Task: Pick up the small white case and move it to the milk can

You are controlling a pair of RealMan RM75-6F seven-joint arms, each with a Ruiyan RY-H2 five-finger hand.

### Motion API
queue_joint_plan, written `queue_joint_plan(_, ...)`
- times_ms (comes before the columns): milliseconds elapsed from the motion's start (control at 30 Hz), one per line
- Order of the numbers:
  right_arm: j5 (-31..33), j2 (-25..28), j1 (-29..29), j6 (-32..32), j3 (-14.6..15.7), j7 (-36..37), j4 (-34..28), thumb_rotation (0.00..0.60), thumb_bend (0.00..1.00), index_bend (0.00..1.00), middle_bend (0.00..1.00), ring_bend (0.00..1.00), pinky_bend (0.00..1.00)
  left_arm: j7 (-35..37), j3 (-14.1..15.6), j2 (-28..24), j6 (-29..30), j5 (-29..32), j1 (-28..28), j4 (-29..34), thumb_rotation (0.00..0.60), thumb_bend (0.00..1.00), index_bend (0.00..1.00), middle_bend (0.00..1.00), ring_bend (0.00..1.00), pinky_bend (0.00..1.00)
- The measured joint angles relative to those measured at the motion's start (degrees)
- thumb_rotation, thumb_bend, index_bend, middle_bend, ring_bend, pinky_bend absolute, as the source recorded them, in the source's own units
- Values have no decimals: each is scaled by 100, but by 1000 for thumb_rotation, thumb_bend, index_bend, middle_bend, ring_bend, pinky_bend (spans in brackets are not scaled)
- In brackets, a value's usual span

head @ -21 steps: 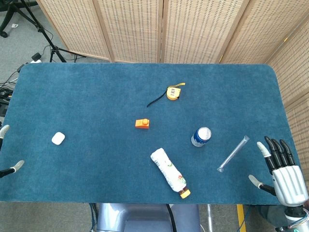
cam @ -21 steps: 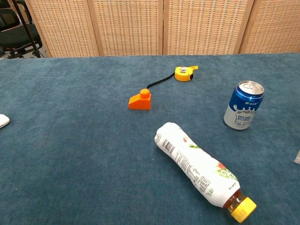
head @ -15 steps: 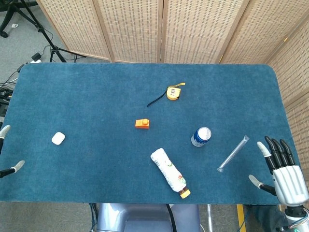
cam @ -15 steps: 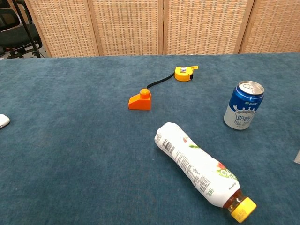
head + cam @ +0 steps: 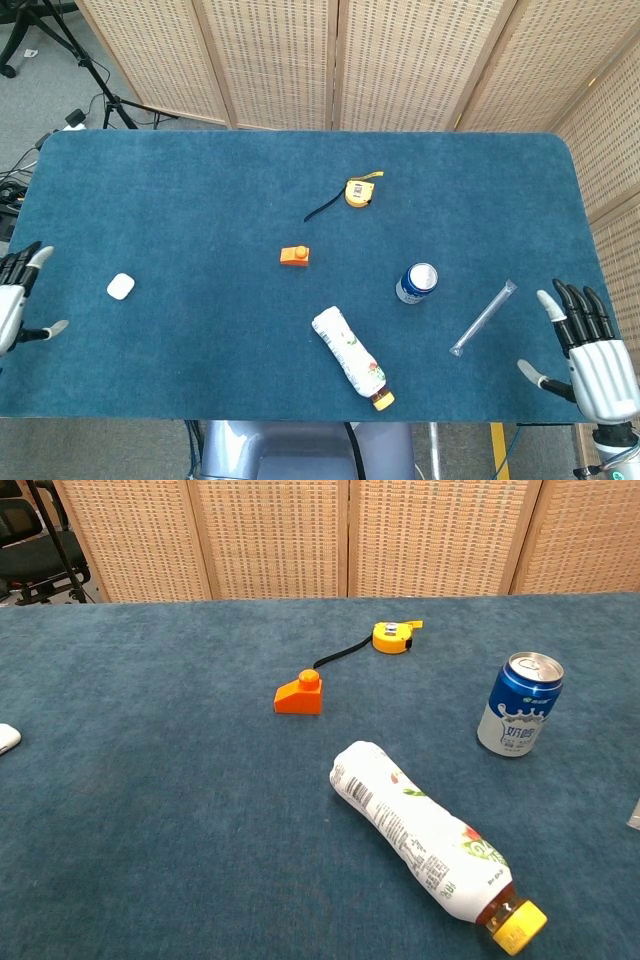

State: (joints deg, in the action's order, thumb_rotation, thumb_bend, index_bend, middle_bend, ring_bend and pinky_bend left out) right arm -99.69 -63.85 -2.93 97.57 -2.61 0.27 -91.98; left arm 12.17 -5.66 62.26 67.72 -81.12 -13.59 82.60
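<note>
The head view looks steeply down from above the near edge of the table [image 5: 180, 190], far enough back to take in its whole blue top and the wicker screens behind. The chest view sits low and close at that same edge, facing obliquely down across toward the screens. Both share the middle of the table around the milk can [image 5: 416, 283] [image 5: 519, 704].
</note>
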Motion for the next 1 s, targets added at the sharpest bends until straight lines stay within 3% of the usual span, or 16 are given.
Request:
queue_joint_plan(167, 93, -16, -28, -107, -19, 13, 4, 600, 0, 0, 0, 0, 0, 587, 139, 307, -1281, -94, -604, -1256, 600, 126, 112, 0, 0, 0)
queue_joint_plan(300, 98, -37, -44, -149, -16, -19, -5, 600, 0, 0, 0, 0, 0, 802, 247, 799, -1629, -211, -946, -2286, 600, 152, 151, 0, 0, 0)
queue_joint_plan(467, 144, -47, -48, -166, -36, -15, 5, 600, 0, 0, 0, 0, 0, 1007, 343, 1362, -1832, -297, -1228, -3046, 600, 191, 183, 0, 0, 0)
queue_joint_plan(733, 167, -45, -60, -201, -42, -10, 2, 600, 0, 0, 0, 0, 0, 1190, 423, 1629, -1819, -419, -1433, -3222, 600, 210, 208, 0, 0, 0)
queue_joint_plan(1000, 204, -30, -65, -224, -51, 37, 3, 600, 0, 0, 0, 0, 0, 898, 466, 1655, -1895, -386, -1519, -3150, 600, 213, 222, 0, 0, 0)
